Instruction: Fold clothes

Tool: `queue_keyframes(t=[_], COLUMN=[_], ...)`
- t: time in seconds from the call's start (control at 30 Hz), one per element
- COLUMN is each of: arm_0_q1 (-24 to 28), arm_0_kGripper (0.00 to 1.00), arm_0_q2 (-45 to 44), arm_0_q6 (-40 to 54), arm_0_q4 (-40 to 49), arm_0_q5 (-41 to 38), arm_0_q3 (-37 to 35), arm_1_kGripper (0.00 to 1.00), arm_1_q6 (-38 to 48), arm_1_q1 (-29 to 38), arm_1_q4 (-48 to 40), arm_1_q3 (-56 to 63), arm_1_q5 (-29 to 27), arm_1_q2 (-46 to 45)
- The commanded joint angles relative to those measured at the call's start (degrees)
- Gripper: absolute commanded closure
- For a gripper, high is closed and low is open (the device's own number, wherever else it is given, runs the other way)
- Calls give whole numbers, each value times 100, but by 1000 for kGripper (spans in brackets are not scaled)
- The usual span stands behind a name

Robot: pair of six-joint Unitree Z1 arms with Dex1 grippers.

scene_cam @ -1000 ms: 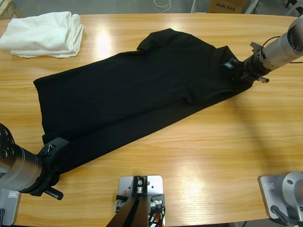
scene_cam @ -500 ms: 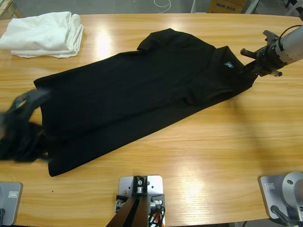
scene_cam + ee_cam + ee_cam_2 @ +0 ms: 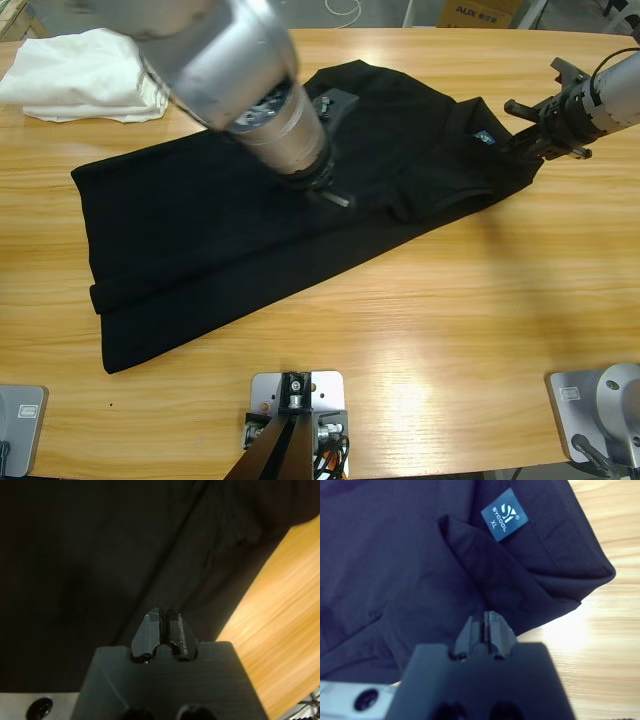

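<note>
both tools empty, jaws closed: left tool (image 3: 164,630) over the polo shirt (image 3: 250,210) middle, right tool (image 3: 486,626) at its collar; any drag risks rumpling it.

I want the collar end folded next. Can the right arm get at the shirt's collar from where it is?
Probably yes. The right gripper hangs just off the collar of the shirt, fingers shut and empty, nothing between them; the left arm is over the shirt's middle.

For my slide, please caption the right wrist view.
Right gripper, jaws shut, above black polo shirt near its neck label.
</note>
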Motion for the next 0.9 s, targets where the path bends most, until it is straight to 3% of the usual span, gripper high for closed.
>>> queue_keyframes(t=[0.03, 0.43, 0.67, 0.9], arm_0_q1=[-126, -348, -334, -177], arm_0_kGripper=[1000, 1000, 1000, 1000], arm_0_q2=[720, 1121, 1337, 1409], arm_0_q6=[80, 43, 147, 159], arm_0_q4=[512, 643, 1097, 1355], arm_0_q5=[-213, -366, -338, 63], arm_0_q3=[-394, -396, -848, -1015], arm_1_kGripper=[1000, 1000, 1000, 1000], arm_1_q6=[-84, -119, -128, -128], arm_1_q1=[49, 49, 42, 41], arm_1_q4=[-8, -8, -8, -8], arm_1_q3=[57, 29, 29, 38], arm_1_q5=[113, 104, 113, 122], arm_1_q2=[102, 293, 311, 309])
